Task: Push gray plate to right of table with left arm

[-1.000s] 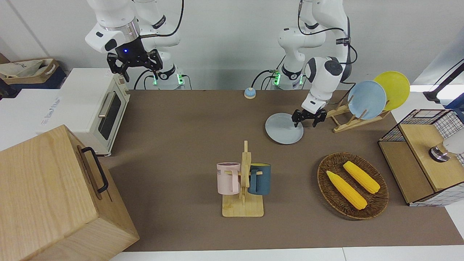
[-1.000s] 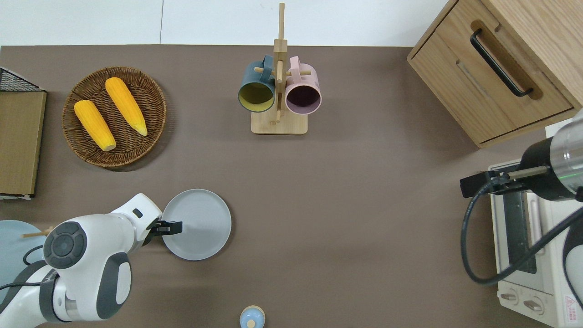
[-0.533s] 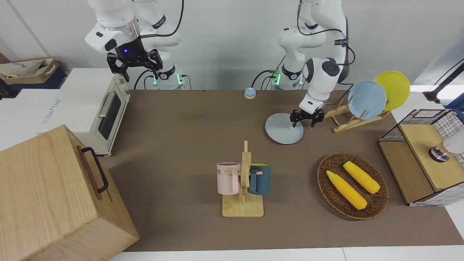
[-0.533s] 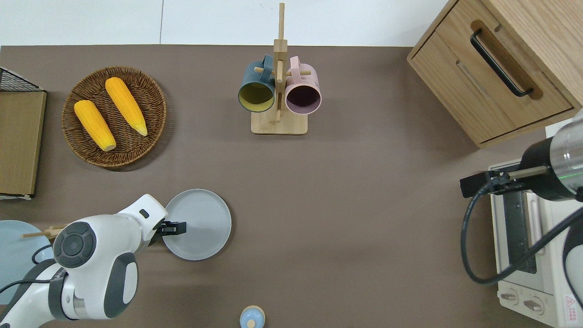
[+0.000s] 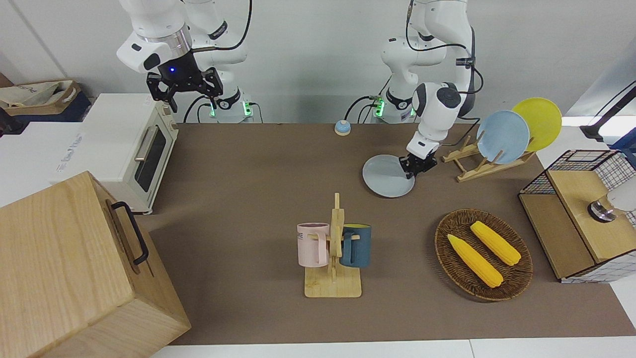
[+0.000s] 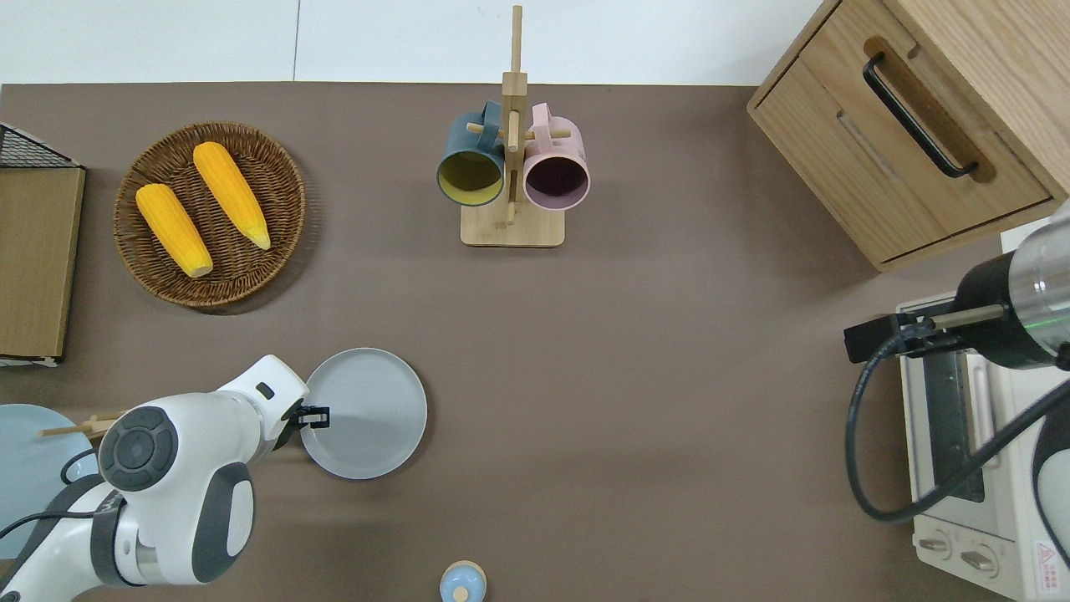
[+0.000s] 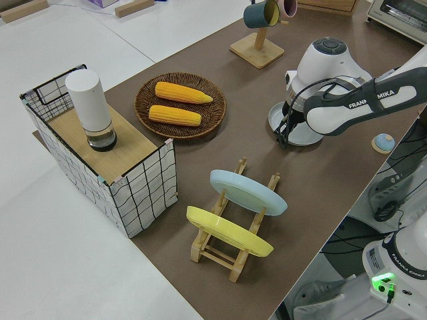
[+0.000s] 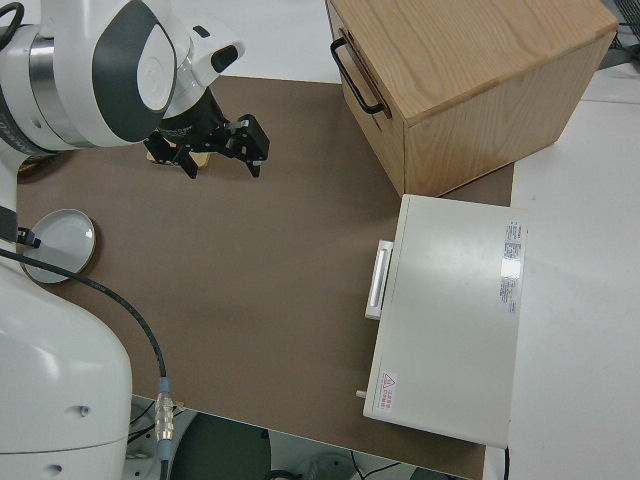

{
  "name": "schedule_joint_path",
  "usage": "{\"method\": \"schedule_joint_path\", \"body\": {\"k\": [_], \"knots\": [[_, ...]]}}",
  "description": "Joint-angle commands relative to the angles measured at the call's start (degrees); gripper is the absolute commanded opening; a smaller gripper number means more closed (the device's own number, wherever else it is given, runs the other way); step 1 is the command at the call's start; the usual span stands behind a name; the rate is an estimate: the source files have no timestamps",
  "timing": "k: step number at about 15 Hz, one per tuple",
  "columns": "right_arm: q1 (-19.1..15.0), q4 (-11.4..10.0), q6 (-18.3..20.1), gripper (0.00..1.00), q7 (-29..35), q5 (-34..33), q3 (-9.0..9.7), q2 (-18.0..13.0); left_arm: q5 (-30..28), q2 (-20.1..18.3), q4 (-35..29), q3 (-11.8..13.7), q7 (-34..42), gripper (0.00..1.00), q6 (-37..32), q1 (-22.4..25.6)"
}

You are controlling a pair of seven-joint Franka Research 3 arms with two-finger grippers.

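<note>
Left end effector (image 6: 311, 414) touches gray plate (image 6: 368, 418) rim.

Left claw (image 5: 416, 166) lowered (seemingly closed).

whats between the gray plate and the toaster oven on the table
Nothing: in the overhead view the stretch of table from the gray plate to the toaster oven is bare brown top. The left gripper sits at the plate's opposite rim.

gray plate (image 6: 368, 414) lies on the table (image 6: 635, 376), nearer the robots than the mug rack (image 6: 512, 167).
</note>
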State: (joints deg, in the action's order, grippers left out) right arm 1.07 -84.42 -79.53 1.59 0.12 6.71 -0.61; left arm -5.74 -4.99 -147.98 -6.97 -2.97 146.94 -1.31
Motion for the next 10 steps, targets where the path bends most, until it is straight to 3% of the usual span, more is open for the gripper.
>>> {"method": "schedule_joint_path", "body": {"k": [1, 10], "knots": [[-1.2, 0.2, 0.7, 0.983, 0.0, 0.6, 0.76, -0.4, -0.5, 0.5, -1.1, 0.4, -0.9, 0.00, 1.6, -1.4], [-1.2, 0.2, 0.7, 0.983, 0.0, 0.6, 0.85, -0.4, -0.5, 0.9, -1.0, 0.4, -4.6, 0.00, 1.6, -4.4]]}}
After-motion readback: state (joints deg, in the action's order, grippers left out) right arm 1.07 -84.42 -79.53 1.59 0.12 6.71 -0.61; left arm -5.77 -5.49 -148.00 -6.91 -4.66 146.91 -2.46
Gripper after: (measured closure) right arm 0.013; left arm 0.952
